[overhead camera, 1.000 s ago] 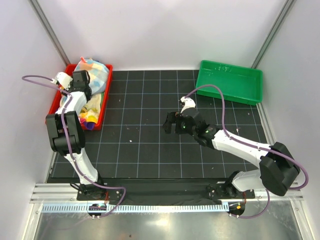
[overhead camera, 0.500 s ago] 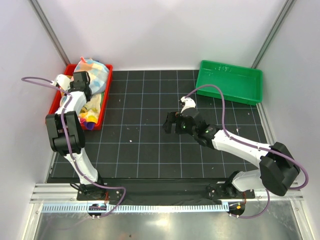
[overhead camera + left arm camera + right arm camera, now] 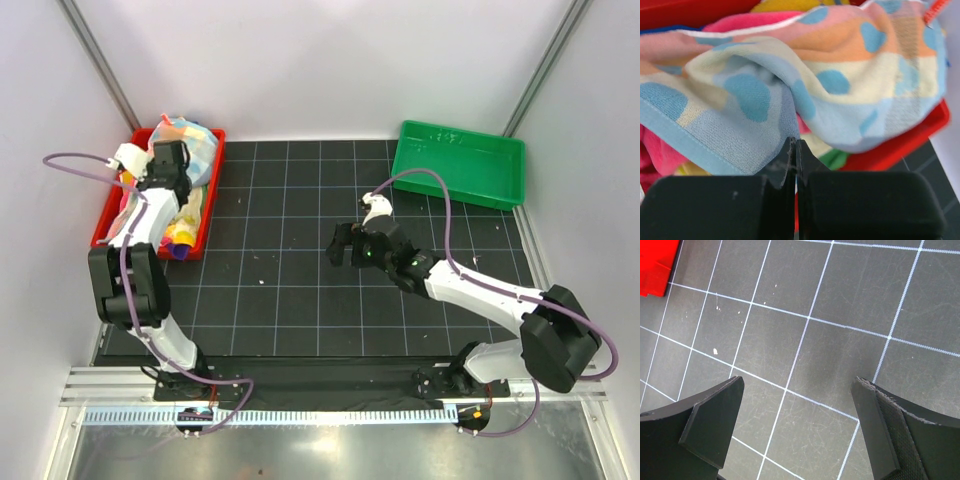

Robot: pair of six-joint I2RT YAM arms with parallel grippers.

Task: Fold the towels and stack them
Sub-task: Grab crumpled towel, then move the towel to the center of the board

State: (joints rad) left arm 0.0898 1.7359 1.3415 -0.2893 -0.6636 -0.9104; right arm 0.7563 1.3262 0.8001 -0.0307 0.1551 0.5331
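Note:
The towels lie heaped in a red tray (image 3: 214, 185) at the back left. The pastel patchwork towel (image 3: 196, 140) is on top, and in the left wrist view the patchwork towel (image 3: 840, 75) fills the frame, its folds running down into my fingertips. My left gripper (image 3: 170, 160) is over the tray; the left gripper (image 3: 794, 144) is shut on a fold of that towel. Pink (image 3: 655, 155), yellow (image 3: 790, 5) and green (image 3: 834, 160) towels show beneath it. My right gripper (image 3: 342, 246) hovers over mid-table; the right gripper (image 3: 799, 385) is open with only mat between its fingers.
A green tray (image 3: 458, 160) sits at the back right with nothing showing in it. The black gridded mat (image 3: 280, 290) covers the table. A corner of the red tray (image 3: 655, 267) shows at the upper left of the right wrist view. White walls close in the back and sides.
My left gripper has closed on the patchwork towel and shifted slightly right over the tray. The right arm has stayed still.

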